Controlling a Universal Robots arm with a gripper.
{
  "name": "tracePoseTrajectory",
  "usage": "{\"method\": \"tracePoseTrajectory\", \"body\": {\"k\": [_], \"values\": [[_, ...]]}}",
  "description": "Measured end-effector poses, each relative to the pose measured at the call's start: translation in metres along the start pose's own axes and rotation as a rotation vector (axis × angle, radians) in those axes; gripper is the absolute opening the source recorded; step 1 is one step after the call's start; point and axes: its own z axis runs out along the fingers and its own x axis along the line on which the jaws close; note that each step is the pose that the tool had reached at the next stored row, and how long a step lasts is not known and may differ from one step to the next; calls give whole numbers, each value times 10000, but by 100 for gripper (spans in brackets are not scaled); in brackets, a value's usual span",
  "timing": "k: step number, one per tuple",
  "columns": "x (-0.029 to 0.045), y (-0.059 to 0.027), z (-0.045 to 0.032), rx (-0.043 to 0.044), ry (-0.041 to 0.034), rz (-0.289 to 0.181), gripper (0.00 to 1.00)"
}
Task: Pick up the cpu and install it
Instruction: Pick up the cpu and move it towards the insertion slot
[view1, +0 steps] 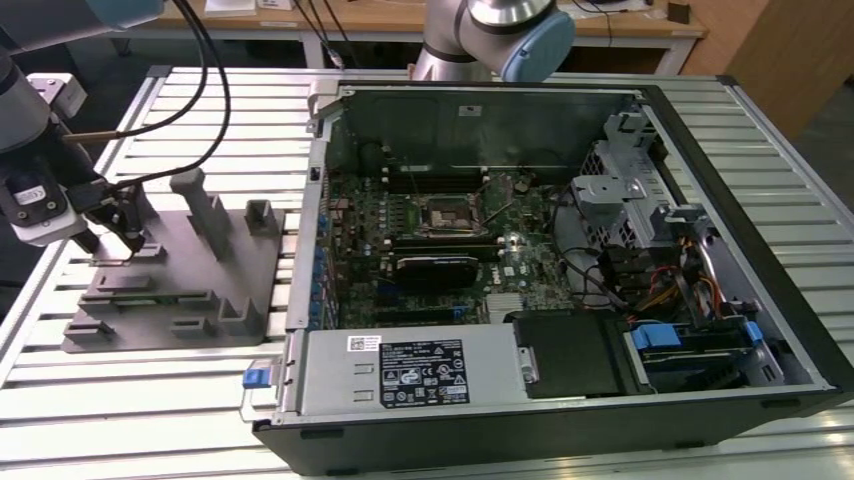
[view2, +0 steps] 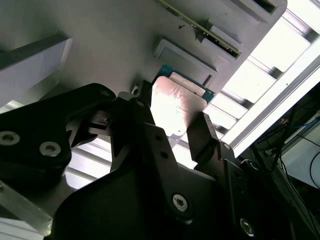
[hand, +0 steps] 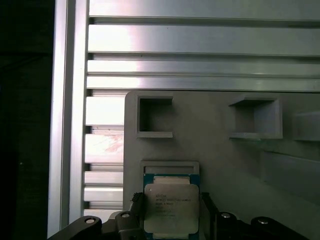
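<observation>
The cpu (hand: 171, 207), a small square chip with a pale metal top on a green board, lies at the edge of the grey fixture (hand: 215, 150), just below a shallow pocket. My gripper (hand: 171, 202) has one black finger against each of two opposite sides of the chip. The second wrist view shows the same hold, the cpu (view2: 176, 102) sitting between the fingers of the gripper (view2: 172, 114). In the exterior view the gripper (view1: 114, 238) is low over the fixture (view1: 200, 270) at the exterior view's left. The silver socket frame (view1: 445, 213) sits on the motherboard.
An open computer case (view1: 747, 200) lies on the slatted metal table (view1: 134, 400), with drive cages and cables on the exterior view's right and a power supply (view1: 400, 370) at the front. Upright grey blocks (view1: 200, 195) rise from the fixture. A second arm's base (view1: 494, 30) stands behind the case.
</observation>
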Motion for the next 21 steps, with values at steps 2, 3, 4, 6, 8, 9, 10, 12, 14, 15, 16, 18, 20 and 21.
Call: {"method": "tracePoseTrajectory", "body": {"k": [2,3,4,6,8,9,10,12,14,15,16,18,20,21], "values": [[0,0,-3,0,0,0,53],[0,0,-5,0,0,0,53],[0,0,-7,0,0,0,53],[0,0,-11,0,0,0,53],[0,1,-14,0,0,0,53],[0,1,-16,0,0,0,53],[0,1,-17,0,0,0,53],[0,1,-21,0,0,0,53],[0,1,-24,0,0,0,53],[0,1,-26,0,0,0,53],[0,1,-28,0,0,0,53],[0,2,-32,0,1,0,53],[0,2,-36,0,0,0,53],[0,2,-40,0,1,0,53]]}}
